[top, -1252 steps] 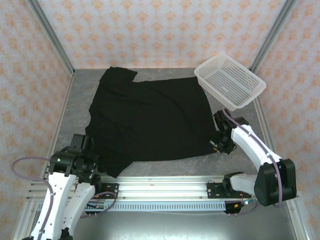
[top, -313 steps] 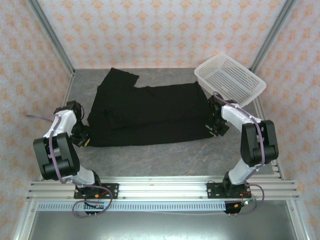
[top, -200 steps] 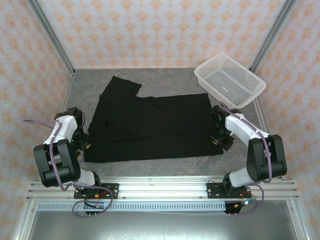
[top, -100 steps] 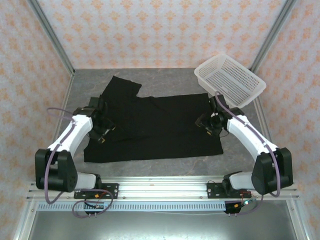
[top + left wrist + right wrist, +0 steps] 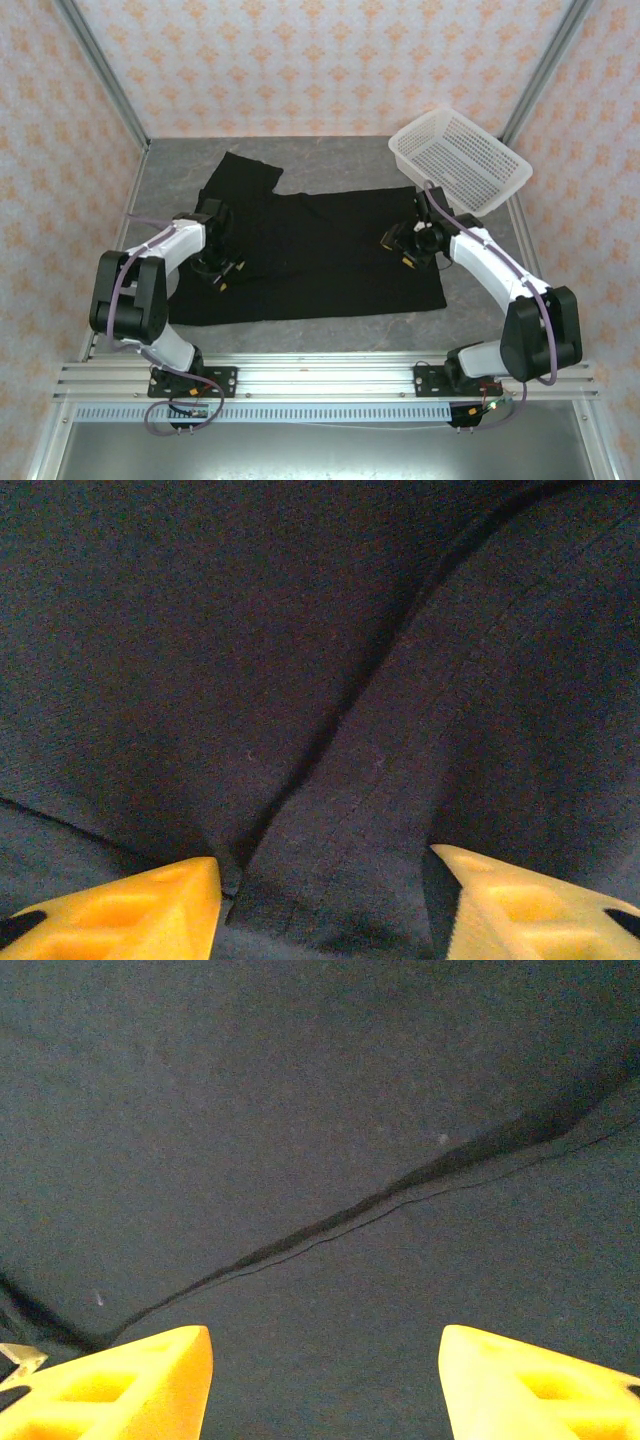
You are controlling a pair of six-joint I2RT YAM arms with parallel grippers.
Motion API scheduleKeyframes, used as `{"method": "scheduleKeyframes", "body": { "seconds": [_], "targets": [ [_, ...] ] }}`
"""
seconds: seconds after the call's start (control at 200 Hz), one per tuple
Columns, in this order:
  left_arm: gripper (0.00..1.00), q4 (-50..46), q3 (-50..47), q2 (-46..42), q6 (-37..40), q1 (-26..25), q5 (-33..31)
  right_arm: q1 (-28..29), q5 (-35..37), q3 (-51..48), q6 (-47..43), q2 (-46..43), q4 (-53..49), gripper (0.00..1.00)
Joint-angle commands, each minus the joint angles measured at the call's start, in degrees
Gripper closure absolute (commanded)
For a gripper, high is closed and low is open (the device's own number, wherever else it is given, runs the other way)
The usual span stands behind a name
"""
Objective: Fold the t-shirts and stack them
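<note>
Black t-shirt (image 5: 310,250) lies folded across the grey counter (image 5: 330,330), near the white mesh basket (image 5: 460,160). Left claw (image 5: 322,860), released, straddles a raised cloth ridge; right claw (image 5: 325,1332), released too, sits over a hem edge.

Open strips are running front and back; the basket (image 5: 460,165) is blocking the far right corner.
The shirt (image 5: 320,250) is lying flat over the middle of the bench (image 5: 330,335), leaving bare grey along its near and far edges. The left arm (image 5: 168,245) is reaching in over its left side, the right arm (image 5: 490,268) just beside the basket. Walls (image 5: 320,70) are closing in three sides.
</note>
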Motion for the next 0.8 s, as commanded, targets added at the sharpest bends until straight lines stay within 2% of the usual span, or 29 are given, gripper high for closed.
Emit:
{"method": "scheduleKeyframes", "body": {
  "seconds": [0.0, 0.125, 0.235, 0.44, 0.796],
  "targets": [
    [0.6, -0.34, 2.1, 0.74, -1.13, -0.36, -2.89, 0.28, -0.11, -0.31, 0.81, 0.22, 1.09, 0.4],
    [0.85, -0.91, 4.95, 1.25, -0.06, -0.7, -4.53, 0.24, -1.18, 0.3, 1.08, 0.02, 2.13, 0.41],
    [1.0, -2.25, 8.45, 2.01, 1.68, -1.86, -5.83, 0.3, -4.13, 0.43, 1.72, -1.25, 6.42, 0.41],
    [1.0, -4.43, 15.09, 5.17, 4.28, -5.79, -7.9, 0.25, -4.77, 1.86, 3.1, -1.53, 9.05, 0.41],
    [1.0, -12.92, 32.85, 17.18, 12.89, -12.01, -14.36, 0.25, -5.05, 1.82, 3.73, -0.52, 8.71, 0.42]
  ]
}}
